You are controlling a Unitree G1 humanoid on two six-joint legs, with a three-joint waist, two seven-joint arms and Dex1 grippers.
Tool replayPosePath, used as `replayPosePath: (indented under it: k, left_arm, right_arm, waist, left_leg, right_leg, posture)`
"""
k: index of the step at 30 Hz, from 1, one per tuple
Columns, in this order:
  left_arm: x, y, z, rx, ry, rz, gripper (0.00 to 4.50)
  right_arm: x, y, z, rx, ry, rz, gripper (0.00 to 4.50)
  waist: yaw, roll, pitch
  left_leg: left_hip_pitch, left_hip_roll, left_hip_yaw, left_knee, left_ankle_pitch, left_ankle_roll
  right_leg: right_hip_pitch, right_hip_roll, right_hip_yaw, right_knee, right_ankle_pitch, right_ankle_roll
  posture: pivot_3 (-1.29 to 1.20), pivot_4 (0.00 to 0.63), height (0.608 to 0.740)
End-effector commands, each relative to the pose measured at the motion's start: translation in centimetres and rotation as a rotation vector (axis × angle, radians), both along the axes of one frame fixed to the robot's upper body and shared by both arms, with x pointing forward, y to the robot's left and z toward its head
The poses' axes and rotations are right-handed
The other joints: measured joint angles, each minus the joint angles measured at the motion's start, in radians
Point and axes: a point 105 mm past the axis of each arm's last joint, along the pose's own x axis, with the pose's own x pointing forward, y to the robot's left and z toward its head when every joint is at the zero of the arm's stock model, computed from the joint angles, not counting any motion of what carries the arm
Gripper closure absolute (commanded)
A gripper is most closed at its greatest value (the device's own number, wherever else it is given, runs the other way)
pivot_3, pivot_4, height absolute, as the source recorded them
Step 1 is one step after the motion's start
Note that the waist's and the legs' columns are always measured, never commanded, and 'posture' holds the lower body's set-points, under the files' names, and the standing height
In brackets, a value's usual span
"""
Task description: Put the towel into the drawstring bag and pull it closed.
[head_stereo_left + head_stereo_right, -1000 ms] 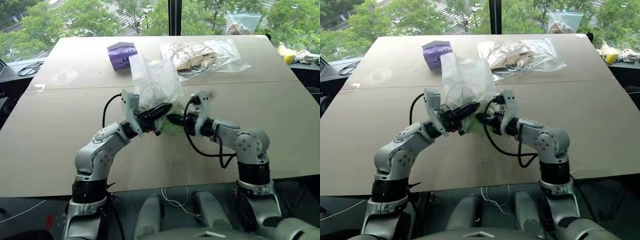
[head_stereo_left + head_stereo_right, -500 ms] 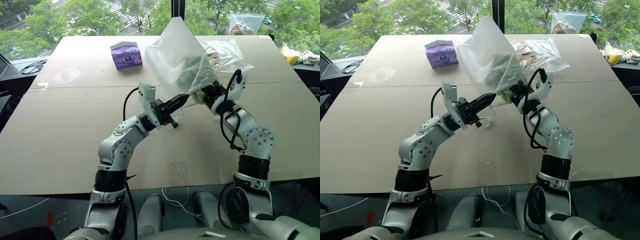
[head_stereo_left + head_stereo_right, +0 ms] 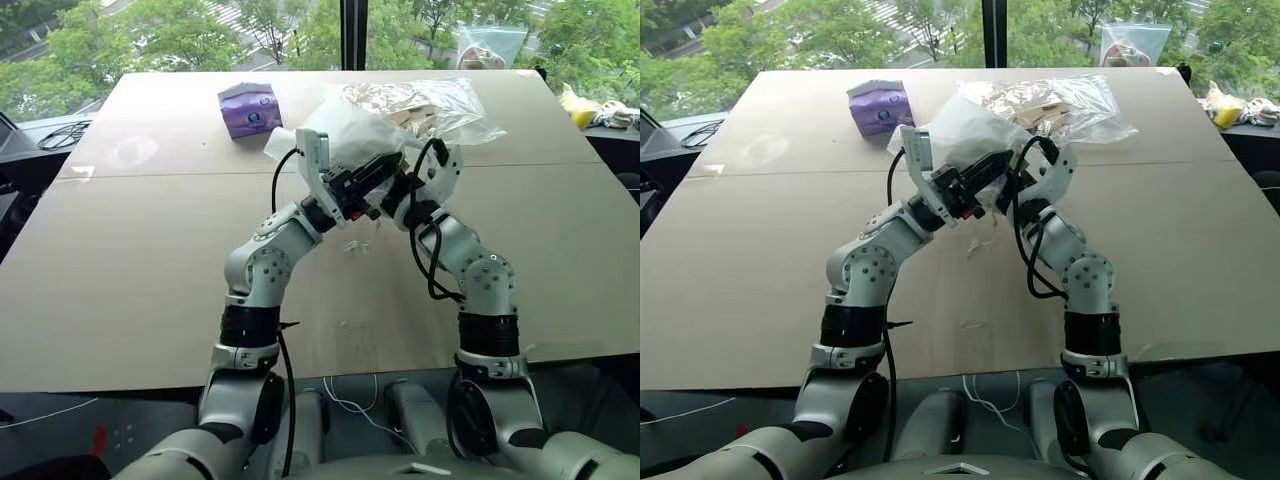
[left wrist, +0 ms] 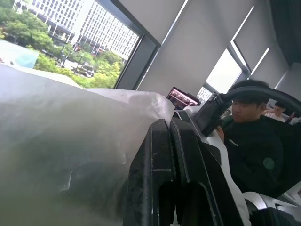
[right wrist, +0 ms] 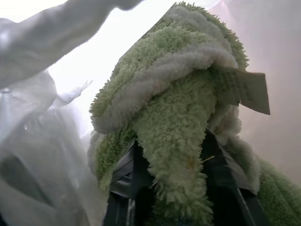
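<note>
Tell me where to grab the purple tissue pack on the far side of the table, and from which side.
Probably best to take the purple tissue pack across its two long side faces, coming down from above. It lies flat on the table as a soft, blocky packet with bare table all round it, so the fingers can straddle it. The drawstring bag sits to its right, so approach from the left or straight down.

- The two grippers, the left gripper (image 3: 372, 176) and the right gripper (image 3: 398, 187), are crowding together above the table (image 3: 120, 260), with the drawstring bag (image 3: 345, 130) bunching around them.
- The purple tissue pack (image 3: 247, 108) is sitting just beyond on the left, and the clear plastic bag (image 3: 430, 105) is blocking the far right side.
- Thin white cords (image 3: 362, 240) are dangling beneath the grippers.
- Wide bare tabletop is lying open nearer the robot and out to both sides.
</note>
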Motion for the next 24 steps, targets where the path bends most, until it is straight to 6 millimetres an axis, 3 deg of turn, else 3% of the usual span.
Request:
replayPosePath:
  k: [1,5,6,16,19,22,24]
  left_arm:
    - [-0.7,-0.4,0.7,-0.014,-0.026,-0.042,4.50]
    - [-0.2,0.5,0.7,-0.026,-0.015,-0.005,4.50]
    - [0.1,0.7,0.7,-0.028,-0.013,0.008,4.50]
    - [3.1,3.2,0.8,0.006,-0.021,0.179,4.50]
    - [3.2,3.2,0.9,0.004,-0.024,0.182,4.50]
    - [3.2,3.1,0.9,0.002,-0.025,0.182,4.50]
    - [3.2,3.1,0.9,0.002,-0.025,0.182,4.50]
  right_arm:
    - [-0.2,0.4,3.2,0.174,-0.044,-0.028,1.98]
    - [0.5,-0.5,2.5,0.150,-0.019,-0.081,0.19]
    - [0.5,-0.6,2.4,0.138,-0.017,-0.083,0.07]
    - [-2.5,-0.3,-0.3,-0.155,-0.004,0.215,0.07]
    - [-4.8,-0.5,-0.6,-0.288,-0.097,0.361,0.07]
    - [-8.0,-1.3,0.1,-0.469,-0.299,0.503,0.07]
    - [-8.1,-2.9,-0.8,-0.625,-0.349,0.492,0.07]
  waist:
    - [0.002,0.000,0.000]
    - [0.004,0.000,0.000]
    - [0.001,0.000,0.000]
    - [0.006,0.000,0.000]
    - [0.013,0.000,0.000]
    - [0.022,0.000,0.000]
    - [0.023,0.000,0.000]
  left_leg:
    - [0.000,0.000,0.000,0.000,0.000,0.000]
    - [0.000,0.000,0.000,0.000,0.000,0.000]
    - [0.000,0.000,0.000,0.000,0.000,0.000]
    - [0.000,0.000,0.000,0.000,0.000,0.000]
    - [0.000,-0.001,0.000,0.000,0.000,0.000]
    - [-0.001,-0.001,0.000,0.000,0.000,0.000]
    - [-0.001,-0.001,0.000,0.000,0.000,0.000]
  right_leg:
    - [0.000,0.000,0.000,0.000,0.000,0.000]
    - [0.000,0.000,0.000,0.000,0.000,0.000]
    - [0.000,0.000,0.000,0.000,0.000,0.000]
    - [0.000,0.000,0.000,0.000,0.000,-0.001]
    - [0.000,-0.001,0.000,0.000,0.000,-0.001]
    - [0.000,-0.001,0.000,-0.001,0.000,0.000]
    - [0.000,0.000,0.000,-0.001,-0.001,0.001]
  posture:
    - [0.00,0.150,0.740]
    - [0.00,0.150,0.740]
    - [0.00,0.150,0.740]
    - [0.00,0.150,0.740]
    - [0.00,0.150,0.740]
    - [0.00,0.150,0.740]
    - [0.00,0.150,0.740]
